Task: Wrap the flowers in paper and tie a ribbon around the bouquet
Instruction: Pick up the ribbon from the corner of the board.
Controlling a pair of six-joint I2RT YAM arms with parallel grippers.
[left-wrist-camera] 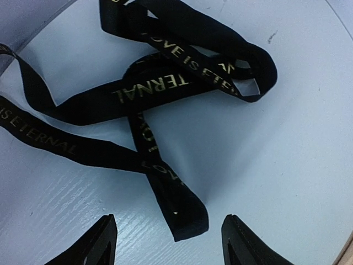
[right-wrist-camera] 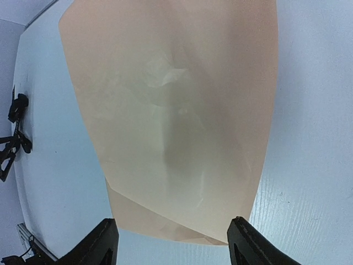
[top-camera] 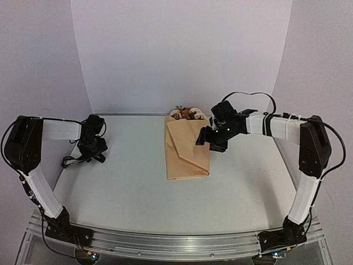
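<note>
Ribbon (top-camera: 74, 160) lies heaped at the left of the top view, just under our left gripper (top-camera: 95, 146). The bouquet (top-camera: 186, 152) lies centre, long axis up-down, blooms uppermost, with our right gripper (top-camera: 212, 141) at its upper right edge. Left wrist: jaws apart and empty, ribbon end between them, lettered "LOVE IS ETERNAL". Right wrist: jaws apart above the paper (right-wrist-camera: 176, 110), holding nothing.

Left arm (top-camera: 41, 190), right arm (top-camera: 305, 193): white link shells, black joint housings, black bases. Black cables (top-camera: 253, 93) loop alongside. Left tool (left-wrist-camera: 168, 243), right tool (right-wrist-camera: 171, 243): black wedge fingers (left-wrist-camera: 96, 245).
</note>
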